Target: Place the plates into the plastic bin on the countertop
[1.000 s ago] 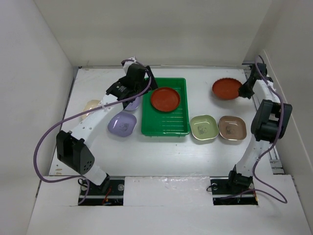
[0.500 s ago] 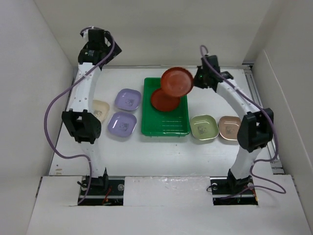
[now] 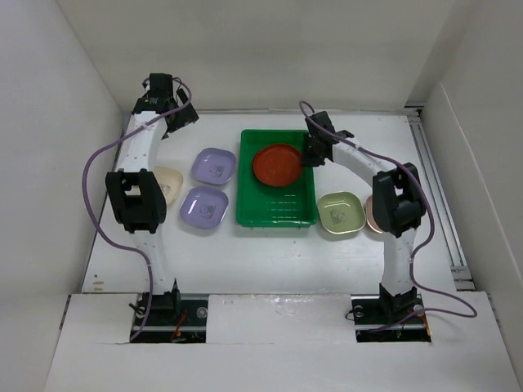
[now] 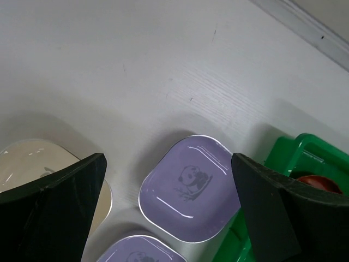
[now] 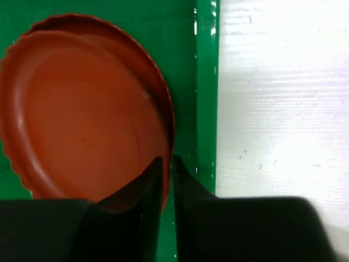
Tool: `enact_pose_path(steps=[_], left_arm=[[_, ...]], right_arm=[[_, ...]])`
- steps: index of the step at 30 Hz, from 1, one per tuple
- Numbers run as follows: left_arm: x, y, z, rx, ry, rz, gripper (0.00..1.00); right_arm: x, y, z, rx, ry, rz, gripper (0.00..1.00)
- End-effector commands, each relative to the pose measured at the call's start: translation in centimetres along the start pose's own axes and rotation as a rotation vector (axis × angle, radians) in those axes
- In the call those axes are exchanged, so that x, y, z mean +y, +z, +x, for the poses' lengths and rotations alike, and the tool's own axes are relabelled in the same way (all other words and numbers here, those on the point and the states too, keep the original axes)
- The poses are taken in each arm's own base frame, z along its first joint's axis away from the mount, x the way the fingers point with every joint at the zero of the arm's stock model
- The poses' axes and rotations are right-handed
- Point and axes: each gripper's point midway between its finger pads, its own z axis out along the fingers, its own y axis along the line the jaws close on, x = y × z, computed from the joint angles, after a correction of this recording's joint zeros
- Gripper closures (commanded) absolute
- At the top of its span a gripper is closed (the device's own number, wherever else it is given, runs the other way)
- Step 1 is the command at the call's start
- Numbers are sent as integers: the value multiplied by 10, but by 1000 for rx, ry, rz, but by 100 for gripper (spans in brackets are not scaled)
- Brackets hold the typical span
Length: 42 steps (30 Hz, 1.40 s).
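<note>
We see R hand pinching the top red plate, on another red plate in the green bin. L hand wide open over a lavender plate.

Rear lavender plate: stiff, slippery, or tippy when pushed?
Probably stiff: the rear lavender plate keeps a crisp, even rim. Likely slippery: its glossy face shows highlights. Shallow and flat on the countertop, it should slide, not tip.

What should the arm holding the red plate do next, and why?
Probably open the right gripper and let go. It pinches the rim of the top red plate, which already looks to sit on the other red plate inside the green bin.
</note>
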Motion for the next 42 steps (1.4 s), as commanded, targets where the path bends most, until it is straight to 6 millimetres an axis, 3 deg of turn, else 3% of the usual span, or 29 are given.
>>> enact_pose_path(steps=[1, 2, 3, 4, 6, 8, 14, 18, 23, 24, 26, 29, 35, 40, 42], left_arm=[[-2, 4, 1, -9, 36, 27, 0], [0, 8, 6, 8, 47, 18, 0], [2, 8, 5, 4, 47, 9, 0], [1, 14, 17, 35, 57, 1, 0], [4, 16, 18, 31, 67, -9, 2], [1, 20, 24, 43, 85, -7, 5], [3, 52, 55, 111, 148, -25, 16], [7, 59, 68, 155, 153, -35, 20], [-4, 53, 87, 163, 238, -54, 24], [1, 51, 94, 178, 250, -61, 28], [2, 54, 102, 197, 264, -76, 33], [10, 63, 115, 237, 264, -108, 49], [34, 81, 151, 329, 272, -191, 50], [45, 92, 160, 360, 266, -262, 50], [44, 94, 159, 357, 266, -261, 58]], right_arm=[[20, -18, -47, -140, 1, -60, 79], [20, -18, -47, -140, -9, -60, 62], [28, -25, -47, -148, -15, -85, 52], [31, -38, -55, -181, -13, -103, 33], [46, -53, -55, -213, -27, -149, 21], [61, -85, -66, -266, -46, -205, 2], [85, -150, -65, -359, -70, -285, 1], [101, -170, -43, -341, -105, -359, 1], [114, -179, -15, -319, -142, -407, 1], [109, -173, -10, -307, -142, -389, 1], [111, -181, -7, -314, -146, -401, 1], [113, -189, -4, -326, -160, -416, 1], [108, -206, -3, -350, -157, -431, 1], [105, -213, -5, -366, -153, -430, 1], [103, -214, -2, -359, -154, -426, 1]])
